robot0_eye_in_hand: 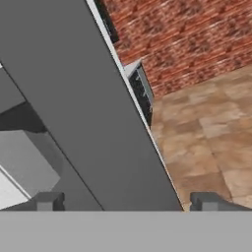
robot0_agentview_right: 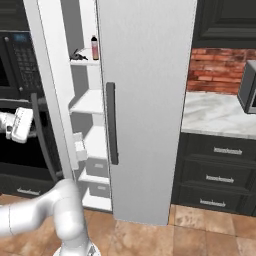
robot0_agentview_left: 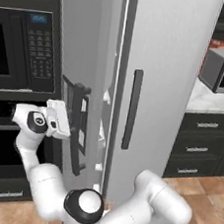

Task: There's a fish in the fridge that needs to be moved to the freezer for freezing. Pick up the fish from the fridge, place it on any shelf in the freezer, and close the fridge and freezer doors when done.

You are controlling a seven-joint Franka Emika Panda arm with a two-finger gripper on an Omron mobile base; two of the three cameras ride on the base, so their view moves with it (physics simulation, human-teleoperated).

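The jaws of the white two-finger gripper (robot0_eye_in_hand: 123, 202) stand spread wide with nothing between them, their dark tips set either side of a flat grey slab, which looks to be the edge of the narrow pale grey freezer door (robot0_agentview_left: 79, 70). In the left base view the hand sits just beside that door's dark vertical bar handle (robot0_agentview_left: 77, 129), in front of the black wall oven (robot0_agentview_left: 22, 48). The freezer door stands ajar, showing short white shelves (robot0_agentview_right: 89, 102) and small drawers below. On the top visible shelf lies the small dark fish (robot0_agentview_right: 77, 53), close beside a red-pink bottle with a dark cap (robot0_agentview_right: 94, 48). The wide plain fridge door (robot0_agentview_right: 147, 100) with its dark bar handle appears shut. If the arm swings without clearing the door edge, a finger could snag the handle or knock the door; pushing too far out could jam it against the oven.
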